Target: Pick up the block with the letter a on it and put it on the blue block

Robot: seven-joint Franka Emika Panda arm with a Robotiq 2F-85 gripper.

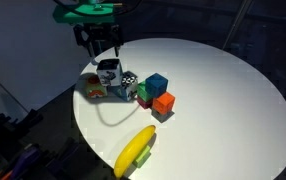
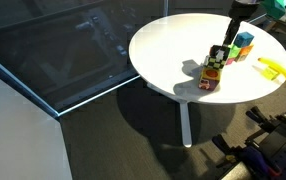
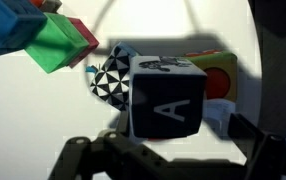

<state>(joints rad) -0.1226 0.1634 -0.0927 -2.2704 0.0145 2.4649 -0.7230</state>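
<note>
In an exterior view, we are seeing the jaws hanging right over the block with the letter a. The blue block is sitting at 3 o'clock from it, past the checkered cube.

In an exterior view from far off, the round white counter is showing lots of bare room.

In the wrist view, the jaws are standing wide, one on each side of the block with the letter a, not squeezing. The blue block is waiting at 10 o'clock.
</note>
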